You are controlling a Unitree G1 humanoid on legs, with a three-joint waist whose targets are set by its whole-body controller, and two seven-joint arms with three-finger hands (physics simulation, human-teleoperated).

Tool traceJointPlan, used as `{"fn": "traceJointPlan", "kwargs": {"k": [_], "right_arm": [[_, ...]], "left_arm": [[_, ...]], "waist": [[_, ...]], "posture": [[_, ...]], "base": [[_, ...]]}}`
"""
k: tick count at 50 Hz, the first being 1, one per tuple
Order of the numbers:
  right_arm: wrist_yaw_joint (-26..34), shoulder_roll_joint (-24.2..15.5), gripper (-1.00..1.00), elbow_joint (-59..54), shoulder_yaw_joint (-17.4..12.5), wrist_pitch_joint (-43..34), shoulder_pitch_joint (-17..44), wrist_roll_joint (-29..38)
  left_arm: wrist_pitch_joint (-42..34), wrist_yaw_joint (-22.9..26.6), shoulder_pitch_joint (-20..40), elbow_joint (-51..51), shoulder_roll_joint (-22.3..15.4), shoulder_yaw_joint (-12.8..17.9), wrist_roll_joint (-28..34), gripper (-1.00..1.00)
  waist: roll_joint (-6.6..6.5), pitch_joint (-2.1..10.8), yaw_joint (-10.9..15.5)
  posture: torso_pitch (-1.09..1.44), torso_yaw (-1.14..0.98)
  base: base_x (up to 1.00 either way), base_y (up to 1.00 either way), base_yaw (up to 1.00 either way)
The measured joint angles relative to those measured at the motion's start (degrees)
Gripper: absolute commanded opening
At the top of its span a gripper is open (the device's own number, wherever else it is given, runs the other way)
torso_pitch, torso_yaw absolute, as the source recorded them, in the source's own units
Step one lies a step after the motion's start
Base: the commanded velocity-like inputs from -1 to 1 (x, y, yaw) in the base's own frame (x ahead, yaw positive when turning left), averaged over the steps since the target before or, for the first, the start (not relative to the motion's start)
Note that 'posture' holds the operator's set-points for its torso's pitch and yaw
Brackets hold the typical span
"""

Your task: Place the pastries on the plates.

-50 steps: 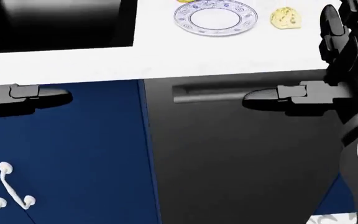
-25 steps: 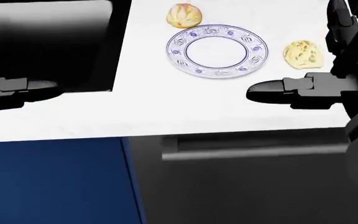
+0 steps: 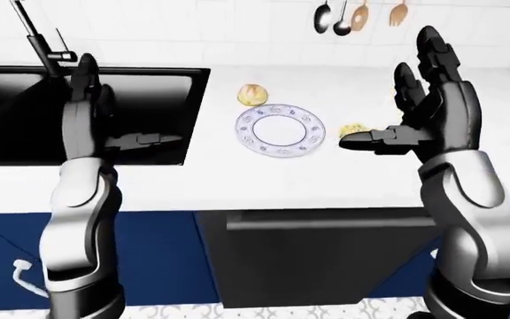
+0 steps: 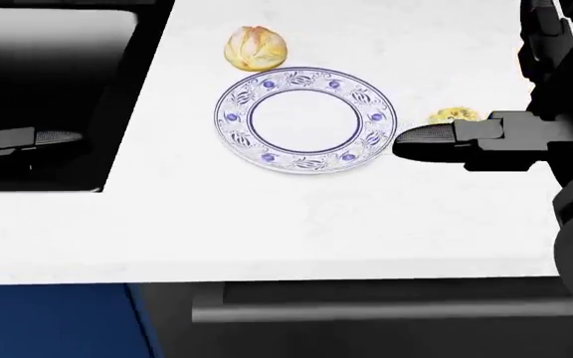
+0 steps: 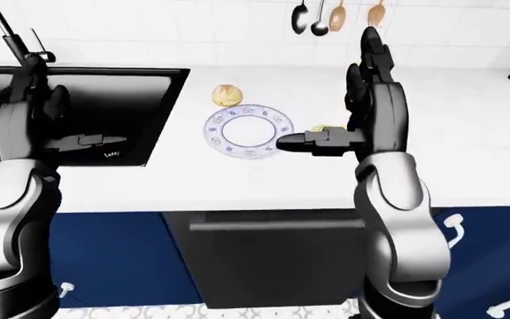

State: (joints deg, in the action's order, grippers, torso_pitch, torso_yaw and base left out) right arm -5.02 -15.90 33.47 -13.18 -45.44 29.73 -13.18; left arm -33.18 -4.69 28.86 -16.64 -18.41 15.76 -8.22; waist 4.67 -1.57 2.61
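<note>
1. My right hand (image 3: 415,113) is raised above the desk (image 4: 296,224), fingers spread upward and thumb pointing toward the plate (image 4: 305,119). It is wide open and holds nothing.

2. The relation that matters: the small yellow pastry (image 4: 452,115) lies on the desk just past my right thumb, on its far side in the head view, low and partly hidden behind it. It sits below the palm rather than between the fingers, so as I judge it the hand has to drop and turn down before it can close round it.

3. That pastry is just beside the plate's right rim, apart from it, not on it. I cannot make out a long axis; only a sliver shows.

4. The second pastry, a round bun (image 4: 255,48), rests on the desk just above the plate's upper-left rim in the head view, close to it but not on it. The plate is bare.

5. My left hand (image 3: 86,100) is up over the black sink (image 3: 25,126) at the left, open and empty, well apart from both pastries.

6. My right hand is clearly nearer the yellow pastry. The bun lies between the two hands, somewhat nearer my left side, so I would judge the left arm the candidate for it.
</note>
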Motion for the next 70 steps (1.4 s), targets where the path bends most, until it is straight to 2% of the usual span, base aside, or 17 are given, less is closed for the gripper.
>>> {"fn": "traceJointPlan", "kwargs": {"k": [1, 4, 9, 17, 20, 24, 30, 33, 35, 37, 40, 43, 52, 56, 62, 66, 70], "right_arm": [[-0.1, -0.2, 1.00, -0.4, -0.4, 0.0, -0.5, 0.1], [-0.8, -0.4, 1.00, -1.5, -1.8, -1.3, -1.1, 0.7], [-0.9, -1.0, 1.00, 0.4, -1.7, -1.5, 0.0, 0.3], [-0.4, -2.9, 1.00, -2.4, -1.6, -3.1, 3.5, 0.0], [-0.1, -3.0, 1.00, -3.2, -1.5, -3.1, 3.8, 0.3], [0.8, -3.4, 1.00, -4.1, -0.3, -4.0, 4.5, 0.5], [1.6, -3.1, 1.00, -1.9, -0.2, -3.8, 5.1, 0.5], [1.3, -3.2, 1.00, -2.0, -1.0, -4.0, 5.6, 0.6], [1.0, -3.1, 1.00, -1.8, -1.3, -3.7, 5.6, 0.6], [0.7, -3.2, 1.00, -1.6, -1.7, -3.4, 5.7, 0.3], [0.1, -3.4, 1.00, -1.8, -2.1, -3.2, 4.7, 0.1], [-0.3, -3.5, 1.00, -2.8, -1.9, -3.5, 4.5, 0.2], [-1.0, -3.5, 1.00, -1.9, -2.0, -3.1, 4.7, -0.5], [-1.2, -3.5, 1.00, -2.3, -1.7, -3.0, 4.4, -0.7], [-1.4, -3.3, 1.00, -1.7, -2.0, -3.3, 3.9, -1.1], [-1.4, -3.2, 1.00, -0.9, -2.3, -3.0, 3.1, -1.6], [-1.6, -3.4, 1.00, -0.3, -2.7, -3.5, 3.0, -2.3]], "left_arm": [[0.1, 0.0, -0.2, -0.3, 0.7, -0.4, 0.0, 1.00], [-0.7, 0.8, 0.1, 1.2, 0.9, -2.4, -0.6, 1.00], [-0.9, 1.4, 3.3, 3.5, -1.0, -1.7, -0.3, 1.00], [2.8, 4.5, 9.8, 11.8, -4.3, -2.3, 1.4, 1.00], [3.4, 5.0, 10.8, 14.7, -5.0, -1.9, 1.9, 1.00], [4.0, 4.8, 10.4, 16.5, -5.6, -1.2, 2.8, 1.00], [3.6, 4.6, 11.3, 16.4, -6.4, -0.7, 3.1, 1.00], [4.6, 4.8, 12.4, 15.9, -6.6, -0.9, 3.1, 1.00], [5.3, 4.9, 12.5, 15.6, -6.7, -0.9, 3.1, 1.00], [5.5, 4.9, 12.7, 15.4, -6.7, -0.8, 3.1, 1.00], [5.0, 5.1, 11.8, 16.4, -6.1, -1.5, 3.1, 1.00], [4.0, 5.5, 12.3, 17.6, -6.2, -2.0, 3.0, 1.00], [4.7, 5.7, 13.8, 18.0, -6.9, -1.9, 3.4, 1.00], [4.6, 6.0, 15.2, 19.8, -7.3, -2.0, 3.6, 1.00], [6.1, 8.1, 23.9, 30.7, -8.7, -4.3, 5.4, 1.00], [12.2, 10.0, 32.8, 46.1, -7.7, -6.1, 7.7, 1.00], [22.8, 11.1, 43.3, 69.3, -6.5, -6.8, 9.0, 1.00]], "waist": [[-0.51, -0.57, -0.7], [-0.08, -1.15, -2.0], [-2.54, -1.10, -2.4], [-4.42, -1.72, -3.1], [-6.15, -1.18, -3.0], [-4.47, -1.36, -2.2], [-5.87, -1.85, -2.3], [-5.72, -2.28, -2.5], [-4.72, -2.42, -2.0], [-2.70, -1.68, -1.7], [-4.30, -1.76, -2.1], [-4.96, -1.37, -2.3], [-4.98, -0.26, -2.1], [-4.72, -0.47, -1.9], [-4.17, -0.64, -1.7], [-3.86, -0.46, -1.6], [-3.52, -0.35, -1.6]], "posture": [[0.00, 0.00], [0.00, 0.00], [0.00, 0.00], [0.00, 0.00], [0.00, 0.00], [0.00, 0.00], [0.00, 0.00], [0.00, 0.00], [0.00, 0.00], [0.00, 0.00], [0.00, 0.00], [0.00, 0.00], [0.00, 0.00], [0.00, 0.00], [0.00, 0.00], [0.00, 0.00], [0.00, 0.00]], "base": [[0.23, -0.16, 0.00], [0.25, -0.11, 0.00], [0.23, -0.02, 0.00], [0.00, 0.00, 0.00], [0.00, 0.00, 0.00], [0.00, 0.00, 0.00], [0.04, 0.00, 0.00], [0.04, 0.00, 0.00], [0.02, 0.00, 0.00], [0.00, 0.00, 0.00], [0.00, 0.00, 0.00], [0.00, 0.00, 0.00], [0.00, 0.00, 0.00], [0.00, 0.00, 0.00], [0.00, 0.00, 0.00], [0.00, 0.00, 0.00], [0.00, 0.00, 0.00]]}}
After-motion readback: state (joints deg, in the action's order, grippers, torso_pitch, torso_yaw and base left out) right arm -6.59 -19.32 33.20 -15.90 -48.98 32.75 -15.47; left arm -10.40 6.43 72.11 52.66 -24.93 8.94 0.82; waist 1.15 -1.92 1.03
